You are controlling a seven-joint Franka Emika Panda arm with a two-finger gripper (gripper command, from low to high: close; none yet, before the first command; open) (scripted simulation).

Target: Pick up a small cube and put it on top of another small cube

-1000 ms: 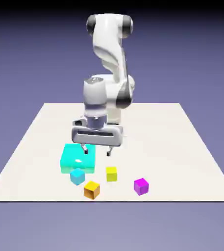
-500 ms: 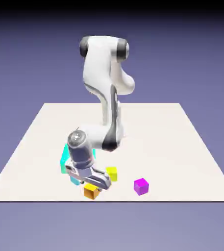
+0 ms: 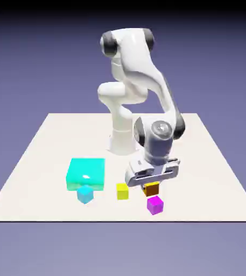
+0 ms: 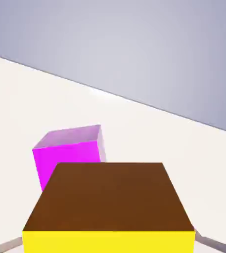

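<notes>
Presently, in the exterior view, the step in hand is, in my judgement, the carry: the orange cube [image 3: 153, 189] hangs beneath my hand [image 3: 150, 188], near the magenta-purple cube [image 3: 155, 205] and on its far side, toward the robot's base. The magenta-purple cube sits on the table [image 3: 200, 178], close to the edge nearest the camera. The small yellow cube [image 3: 123, 191] stands toward the exterior view's left; farther that way, the small cyan cube [image 3: 85, 194] lies just in front of the large flat cyan block [image 3: 86, 171]. As I judge it, the next move calls for bringing the orange cube over the magenta-purple one, squaring it above the top face, then lowering and letting go. Its height over the table is hard to read here; were it too low, a sideways approach could knock the target. The hand's body covers the upper part of the orange cube, and I can scarcely make out the fingers.

In the hand view, the orange cube fills the bottom middle, one face dark brown and one bright yellow, between the two grey fingers [image 4: 5, 245]; I read the hand as closed on it. Its lower part is cut off by the picture's edge, and the finger tips are mostly hidden. Beyond it, to this view's left, the magenta-purple cube shows partly, its lower right corner covered by the held cube; alignment therefore appears incomplete.
</notes>
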